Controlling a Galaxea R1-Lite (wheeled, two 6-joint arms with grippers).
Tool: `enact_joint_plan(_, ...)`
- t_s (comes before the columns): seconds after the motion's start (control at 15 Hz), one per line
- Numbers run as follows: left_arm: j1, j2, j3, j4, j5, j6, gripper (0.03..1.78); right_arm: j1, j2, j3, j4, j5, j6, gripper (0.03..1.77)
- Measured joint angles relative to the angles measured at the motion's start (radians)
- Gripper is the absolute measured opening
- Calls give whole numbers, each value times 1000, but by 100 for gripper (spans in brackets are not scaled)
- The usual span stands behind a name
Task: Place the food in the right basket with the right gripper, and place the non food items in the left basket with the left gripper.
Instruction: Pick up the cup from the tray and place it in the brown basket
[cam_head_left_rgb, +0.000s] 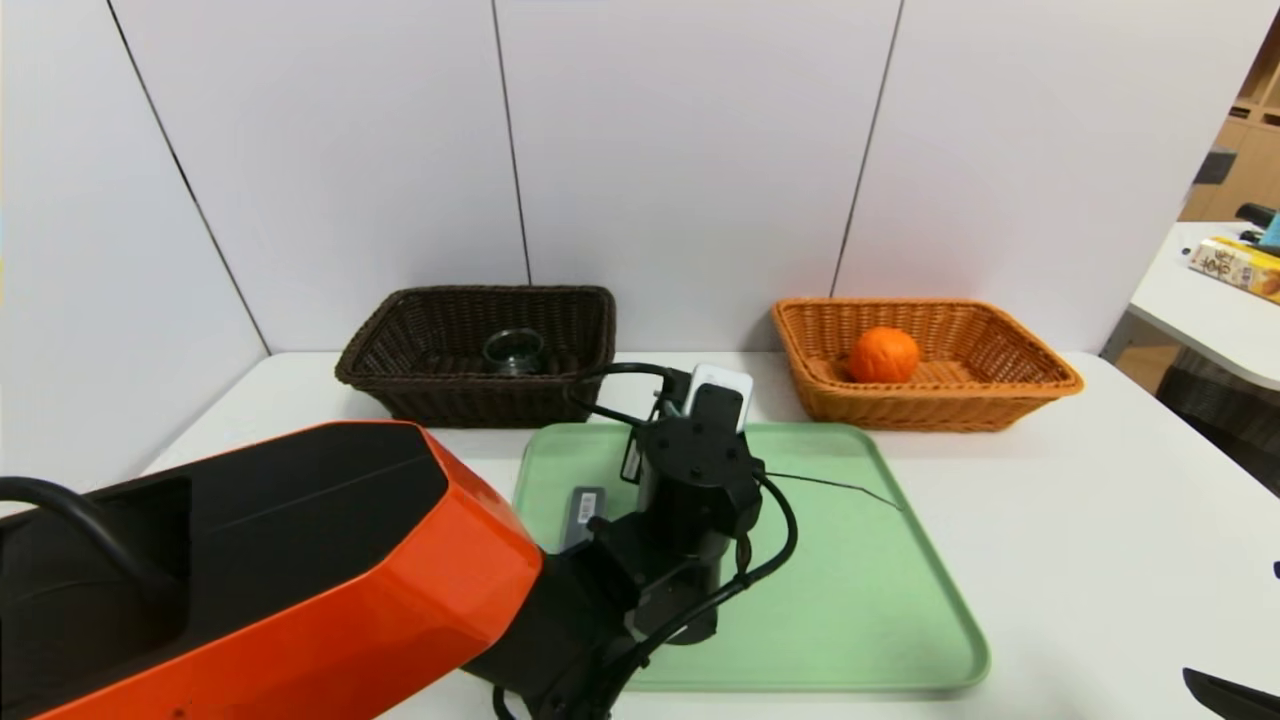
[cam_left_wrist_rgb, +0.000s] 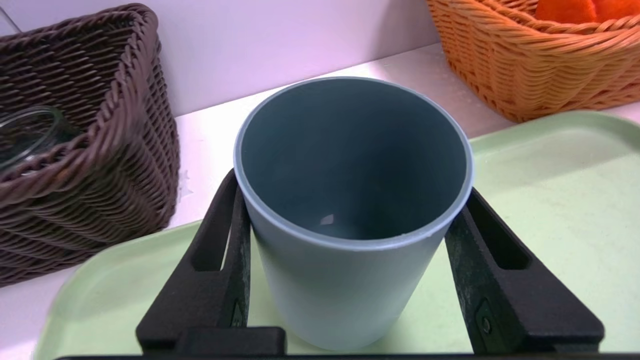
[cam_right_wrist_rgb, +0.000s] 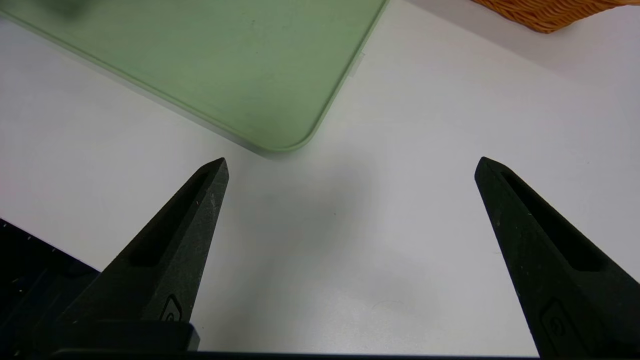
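Head view: dark brown wicker basket (cam_head_left_rgb: 440, 388), ten-to-eleven o'clock from green tray (cam_head_left_rgb: 830, 620), contains clear glass cup (cam_head_left_rgb: 514, 352); orange-tan wicker basket (cam_head_left_rgb: 930, 400), one-to-two o'clock, contains dimpled orange fruit (cam_head_left_rgb: 884, 355). Slim grey case (cam_head_left_rgb: 584, 516) lies toward tray's ten o'clock.

Left wrist view: left gripper (cam_left_wrist_rgb: 353, 200) grips smooth, tapered tumbler (cam_left_wrist_rgb: 345, 280) over tray, between baskets.

Right wrist view: right gripper (cam_right_wrist_rgb: 352, 168) hangs open near tray's rounded five-o'clock corner, white tabletop (cam_right_wrist_rgb: 350, 260) spanning its gap.

From the head I look forward and down over the whole green tray (cam_head_left_rgb: 840, 600) and both baskets; my left wrist camera faces the tumbler (cam_left_wrist_rgb: 350, 290) up close, sharing the baskets; my right looks steeply down, sharing the tray's near corner, its height hard to judge
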Motion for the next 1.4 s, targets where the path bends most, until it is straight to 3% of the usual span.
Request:
enact_joint_plan(0.33, 0, -174, -1, 210, -16, 0, 109, 0, 1, 8, -7, 1, 0, 170)
enact_joint_plan(0.8, 62, -425, -88, 634, -97, -7, 109, 0, -1, 12, -10, 4, -1, 170)
enact_joint_plan(1.4, 382, -465, -197, 723, -257, 10, 109, 0, -4, 11, -9, 7, -6, 170)
